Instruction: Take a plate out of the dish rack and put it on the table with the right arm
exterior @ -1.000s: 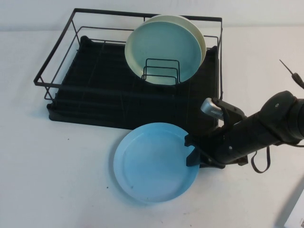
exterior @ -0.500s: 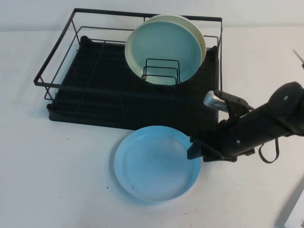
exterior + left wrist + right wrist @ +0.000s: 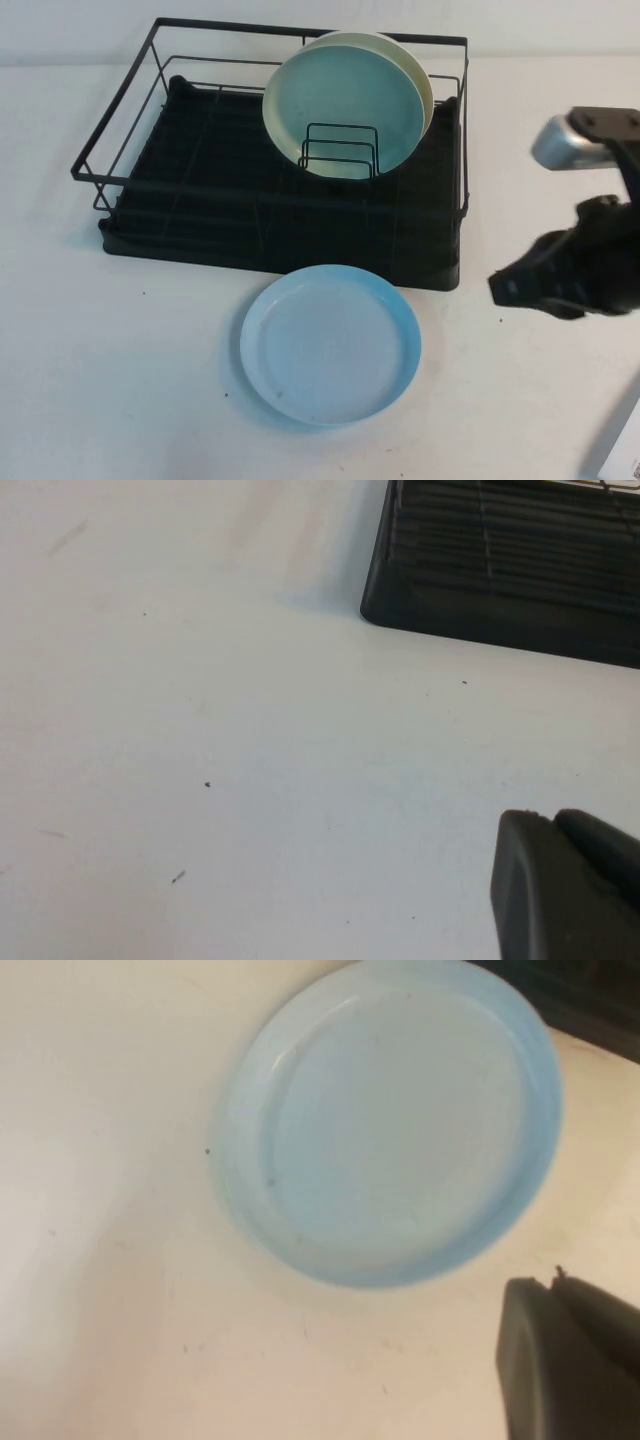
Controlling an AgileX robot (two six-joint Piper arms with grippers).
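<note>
The light sky-blue plate [image 3: 330, 345] lies flat on the white table [image 3: 120, 350], just in front of the black wire dish rack [image 3: 200, 200]. My right gripper [image 3: 505, 287] hangs above the table to the right of the plate, clear of it, its fingers together and empty. In the right wrist view the plate [image 3: 395, 1120] lies beyond the gripper [image 3: 548, 1285], with bare table between them. My left gripper [image 3: 555, 820] is shut and empty over bare table near a corner of the rack [image 3: 500, 580]; it is outside the high view.
A teal-green plate [image 3: 345, 105] and a cream plate [image 3: 425, 85] stand upright in the rack's small wire holder [image 3: 340, 150]. The rack's front edge is close behind the blue plate.
My right gripper let go of the blue plate's right rim and drew back to the right and upward. The plate now lies flat and alone on the table.
</note>
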